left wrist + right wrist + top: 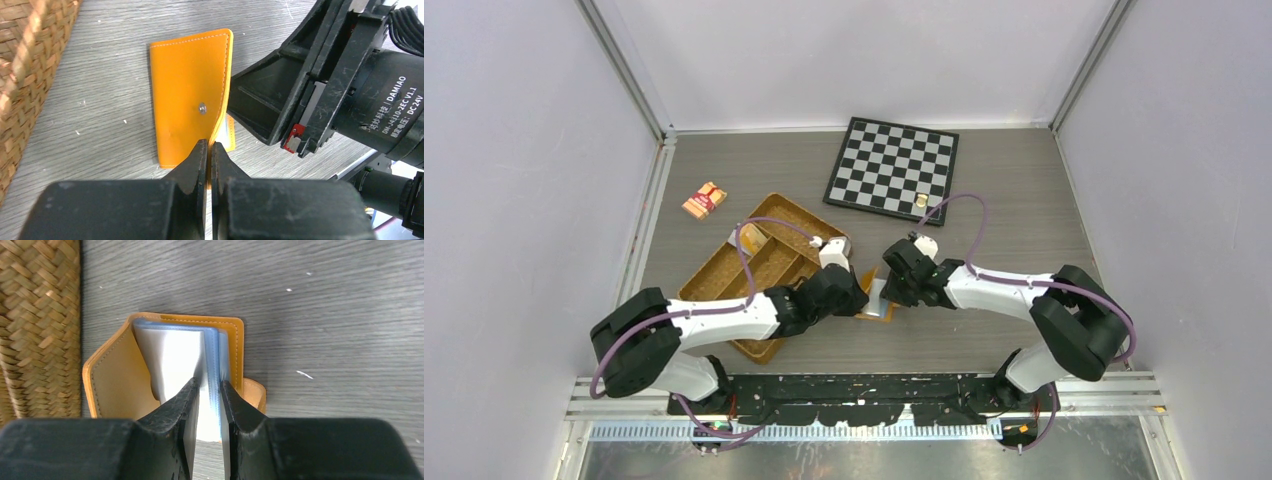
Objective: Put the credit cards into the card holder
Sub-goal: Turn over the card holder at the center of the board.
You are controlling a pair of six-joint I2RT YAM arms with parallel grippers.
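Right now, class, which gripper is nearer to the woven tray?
Left. The left gripper pinches the card holder by its flap, on the side facing the woven tray. The right gripper sits on the holder's far side.

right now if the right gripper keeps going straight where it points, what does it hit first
Likely the card holder: the right gripper points into its open fold.
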